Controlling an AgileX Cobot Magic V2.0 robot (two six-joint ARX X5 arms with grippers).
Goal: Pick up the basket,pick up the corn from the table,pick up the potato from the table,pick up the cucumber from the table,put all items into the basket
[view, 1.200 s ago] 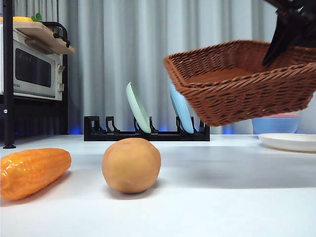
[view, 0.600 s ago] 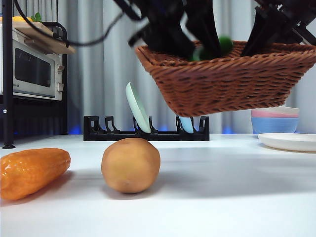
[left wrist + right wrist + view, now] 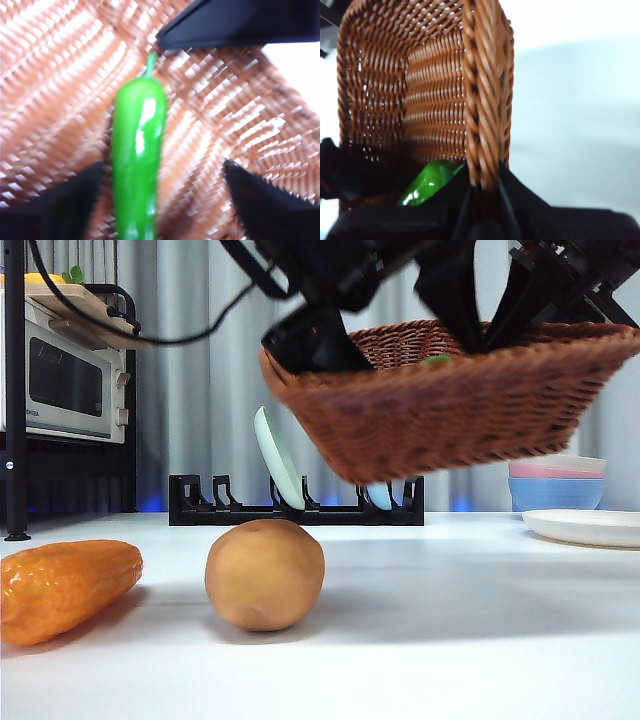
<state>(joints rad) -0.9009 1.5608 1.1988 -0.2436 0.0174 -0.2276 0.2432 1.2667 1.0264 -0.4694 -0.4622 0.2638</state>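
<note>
Fingers of the right gripper [image 3: 482, 200] are clamped on the braided rim of the basket [image 3: 450, 410], one inside the wall and one outside, holding it in the air above the bench [image 3: 450, 640]; fingers of the left gripper [image 3: 165, 185] stand spread apart inside the basket, with the cucumber [image 3: 137, 160] lying loose between them on the woven floor.

Change noted against half a second ago: the cucumber then sat up at rim height between the left fingers; now only a sliver of green shows over the rim in the front view, and the basket has tilted and slid a little toward the left of that view. I judge the cucumber released; one of three items is in.

Still on the bench: the potato [image 3: 265, 575] near the middle, the corn [image 3: 65, 588] well to one side of it, apart from each other; both lie below and off to the side of the basket.

Materials: basket is reddish-brown wicker, flared sides, coarse open weave; cucumber glossy bright green, slim, with a thin stem; potato matte tan, egg-shaped; corn glossy orange, ridged, tapered; bench plain white, smooth.
</note>
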